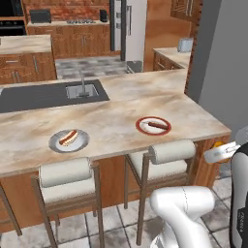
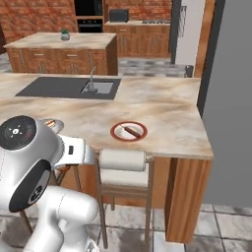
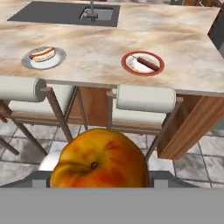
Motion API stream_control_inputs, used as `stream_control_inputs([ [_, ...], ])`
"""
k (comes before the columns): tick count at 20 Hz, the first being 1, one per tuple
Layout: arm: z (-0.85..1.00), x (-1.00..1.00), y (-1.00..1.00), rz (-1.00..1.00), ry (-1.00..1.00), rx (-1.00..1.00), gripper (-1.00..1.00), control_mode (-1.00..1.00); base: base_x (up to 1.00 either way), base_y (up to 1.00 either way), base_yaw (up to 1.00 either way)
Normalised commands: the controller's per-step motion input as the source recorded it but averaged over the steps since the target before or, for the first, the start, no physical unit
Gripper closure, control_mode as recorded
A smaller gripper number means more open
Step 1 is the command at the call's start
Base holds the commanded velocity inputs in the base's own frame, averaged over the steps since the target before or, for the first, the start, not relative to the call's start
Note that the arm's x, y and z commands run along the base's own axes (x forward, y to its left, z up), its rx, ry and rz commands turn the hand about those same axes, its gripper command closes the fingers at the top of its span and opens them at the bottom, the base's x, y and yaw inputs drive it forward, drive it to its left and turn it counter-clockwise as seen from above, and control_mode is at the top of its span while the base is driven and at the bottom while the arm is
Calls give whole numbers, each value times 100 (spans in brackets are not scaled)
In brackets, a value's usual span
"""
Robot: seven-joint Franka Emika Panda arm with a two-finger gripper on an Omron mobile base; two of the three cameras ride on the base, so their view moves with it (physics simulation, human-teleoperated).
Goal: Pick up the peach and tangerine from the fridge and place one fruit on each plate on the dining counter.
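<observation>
I've got the tool (image 3: pixel 98 183) clamped on the peach (image 3: pixel 99 159), held low off the stool side of the desk (image 3: pixel 100 48), both plates up top: grey one with hotdog (image 3: pixel 43 58) left, red-rimmed one with sausage (image 3: pixel 143 63) right, sink (image 3: pixel 98 13) behind.

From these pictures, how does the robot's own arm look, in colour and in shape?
The arm has glossy white rounded shells, thick and tube-like. One joint ends in a dark round cap with small white markings. A dark grey band runs along the white link in the left base view. No loose cables show.
</observation>
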Motion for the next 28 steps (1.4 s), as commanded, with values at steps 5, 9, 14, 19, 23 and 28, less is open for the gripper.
stream_control_inputs([
  [5,0,0,0,0,0,0,100,100,52,-48,35],
  [9,0,0,0,0,0,0,100,100,66,-45,24],
  [14,0,0,0,0,0,0,100,100,79,-38,15],
  [19,0,79,-24,8,0,1,100,-100,18,-6,2],
  [23,-1,100,-27,9,0,1,100,-100,0,0,0],
  [28,-19,82,-5,2,6,-1,100,-100,0,0,0],
])
